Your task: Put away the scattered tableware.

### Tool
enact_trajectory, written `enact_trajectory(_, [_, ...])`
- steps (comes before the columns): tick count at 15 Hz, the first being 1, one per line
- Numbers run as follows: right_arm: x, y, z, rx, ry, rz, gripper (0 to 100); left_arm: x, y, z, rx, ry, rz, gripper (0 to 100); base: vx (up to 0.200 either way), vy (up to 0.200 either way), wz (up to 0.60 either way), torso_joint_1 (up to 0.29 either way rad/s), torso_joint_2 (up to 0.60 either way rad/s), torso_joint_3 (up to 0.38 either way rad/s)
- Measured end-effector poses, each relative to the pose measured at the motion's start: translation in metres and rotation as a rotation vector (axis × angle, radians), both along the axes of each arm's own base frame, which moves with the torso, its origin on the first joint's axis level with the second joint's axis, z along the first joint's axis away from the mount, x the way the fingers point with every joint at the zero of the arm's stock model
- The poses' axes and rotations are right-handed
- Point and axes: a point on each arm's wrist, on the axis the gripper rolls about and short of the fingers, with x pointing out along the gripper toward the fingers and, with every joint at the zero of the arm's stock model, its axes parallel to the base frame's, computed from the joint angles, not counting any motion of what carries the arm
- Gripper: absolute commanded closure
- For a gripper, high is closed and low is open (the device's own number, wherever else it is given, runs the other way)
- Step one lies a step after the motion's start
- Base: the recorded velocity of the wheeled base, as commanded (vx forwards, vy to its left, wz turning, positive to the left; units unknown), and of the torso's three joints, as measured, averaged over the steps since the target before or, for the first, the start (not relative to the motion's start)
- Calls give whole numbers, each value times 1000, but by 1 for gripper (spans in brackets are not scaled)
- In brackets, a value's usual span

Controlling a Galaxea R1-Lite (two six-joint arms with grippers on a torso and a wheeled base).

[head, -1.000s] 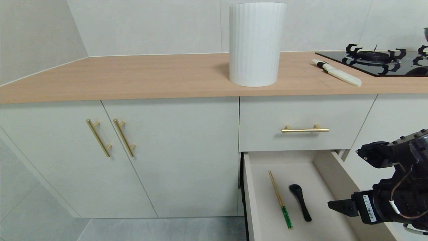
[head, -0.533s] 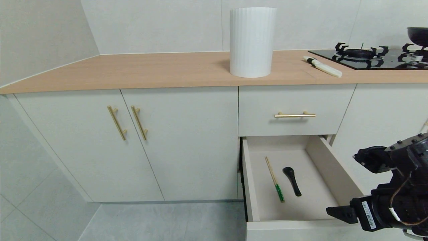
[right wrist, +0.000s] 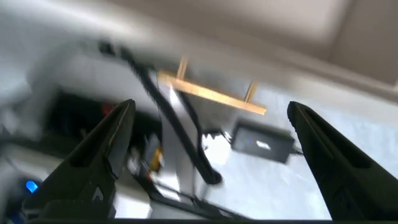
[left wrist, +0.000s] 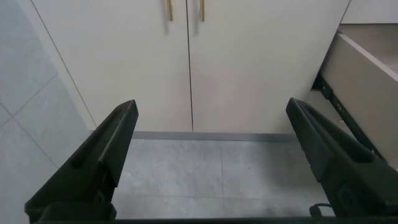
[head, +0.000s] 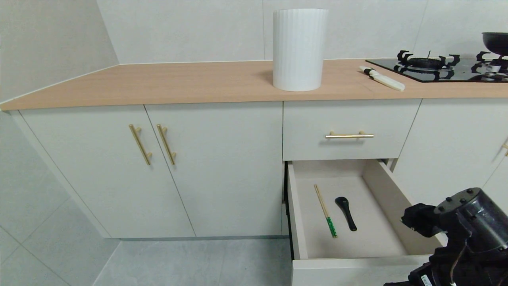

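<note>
Pale lower drawer (head: 297, 214) pulled out, both grippers spread wide.
Green-tipped wooden chopsticks (head: 325, 216) and a black spoon (head: 346, 212) lie side by side on its floor, clear of the walls; a white knife (head: 382, 78) lies on the wooden countertop (head: 190, 81). The left gripper (left wrist: 211, 106) hangs over floor tiles beside the drawer. The right gripper (right wrist: 210, 112) faces a blurred gold bar handle (right wrist: 211, 93).

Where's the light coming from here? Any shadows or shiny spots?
Head view: the white container throws a soft shadow leftward on the countertop; the stove top mirrors its burner grates. Left wrist view: even light on the floor.
</note>
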Motion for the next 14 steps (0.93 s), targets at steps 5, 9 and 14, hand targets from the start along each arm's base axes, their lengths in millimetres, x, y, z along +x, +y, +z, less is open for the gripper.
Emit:
enact_trajectory(5, [5,6,-20,-57,80,5,0,0,0,0,0,0,0,0,0,0,0,0,0,0])
enact_trajectory(9, [15,8,-26,-71,96,-25,0,0,0,0,0,0,0,0,0,0,0,0,0,0])
enact_trajectory(14, [28,12,-27,-29,110,-139,0,0,0,0,0,0,0,0,0,0,0,0,0,0])
